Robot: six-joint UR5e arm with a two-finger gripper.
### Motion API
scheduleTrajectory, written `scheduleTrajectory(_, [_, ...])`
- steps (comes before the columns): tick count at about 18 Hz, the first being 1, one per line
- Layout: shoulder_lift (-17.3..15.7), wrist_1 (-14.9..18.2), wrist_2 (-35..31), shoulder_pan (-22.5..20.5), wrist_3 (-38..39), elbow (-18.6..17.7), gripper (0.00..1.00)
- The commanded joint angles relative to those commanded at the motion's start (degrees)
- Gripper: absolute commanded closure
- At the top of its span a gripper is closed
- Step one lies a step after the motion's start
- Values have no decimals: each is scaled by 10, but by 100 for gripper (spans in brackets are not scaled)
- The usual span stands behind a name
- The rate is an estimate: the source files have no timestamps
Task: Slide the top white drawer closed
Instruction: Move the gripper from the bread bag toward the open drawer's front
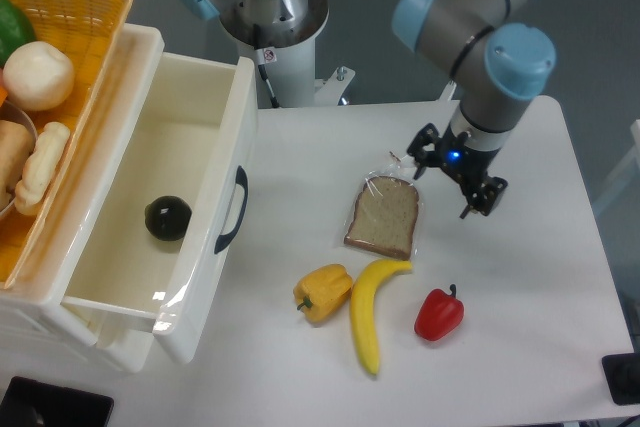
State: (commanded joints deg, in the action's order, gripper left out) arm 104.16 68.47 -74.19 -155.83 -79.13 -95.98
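Note:
The top white drawer [205,292] stands pulled far out of the white cabinet at the left. Its dark curved handle [232,209] is on the front panel, which faces the table's middle. A dark round ball [167,217] lies inside the drawer. My gripper [452,180] hangs over the table to the right of the drawer, just right of the bread slice and well apart from the handle. Its fingers are spread open and hold nothing.
An orange wicker basket [95,22] with food sits on the cabinet top at the far left. On the table lie a wrapped bread slice [384,216], a yellow pepper [322,292], a banana [367,312] and a red pepper [439,314]. The arm's base [270,7] stands behind.

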Motion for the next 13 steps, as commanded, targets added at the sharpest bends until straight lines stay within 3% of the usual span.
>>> scheduleTrajectory(6, [-4,2,43,60,166,7,83])
scheduleTrajectory(8, [-4,3,59,78,213,6,100])
scheduleTrajectory(10, [-4,12,69,92,236,6,100])
scheduleTrajectory(13, [-4,52,85,106,237,7,100])
